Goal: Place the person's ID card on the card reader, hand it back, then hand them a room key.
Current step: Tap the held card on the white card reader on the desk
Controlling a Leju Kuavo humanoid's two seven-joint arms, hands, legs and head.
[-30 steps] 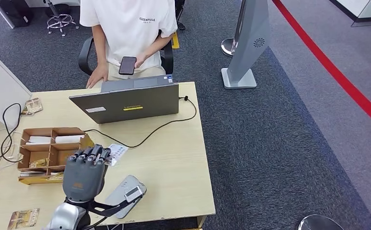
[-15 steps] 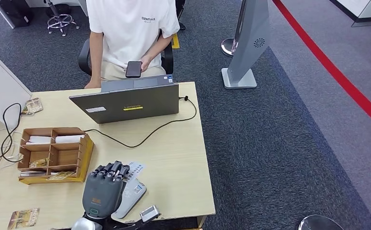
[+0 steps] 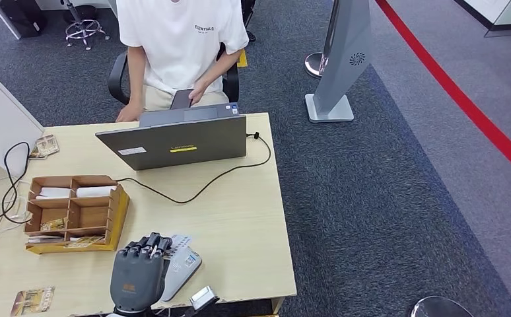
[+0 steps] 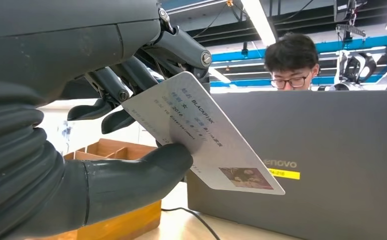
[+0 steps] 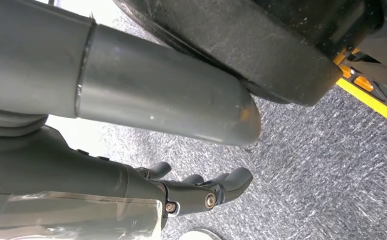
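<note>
My left hand (image 3: 136, 277) hovers at the table's near edge, over the left part of the grey card reader (image 3: 187, 263). It pinches the white ID card (image 4: 201, 136) between thumb (image 4: 131, 175) and fingers; the card's far tip (image 3: 181, 239) pokes out past the fingers in the head view. The person (image 3: 181, 39) sits behind the laptop (image 3: 173, 142) with a dark phone (image 3: 181, 99) in hand. My right hand (image 5: 201, 192) hangs beside my body over the carpet, fingers loosely apart and holding nothing.
A wooden compartment box (image 3: 119, 208) with white cards (image 3: 74, 192) stands left of my hand. A black cable (image 3: 200, 188) runs across the table from the laptop. Picture cards (image 3: 33, 300) lie at the near left corner, others (image 3: 45, 146) at the far left.
My left hand has carried the ID card from beside the wooden box toward me and to the right, over the card reader. The person has lowered the phone behind the laptop.
</note>
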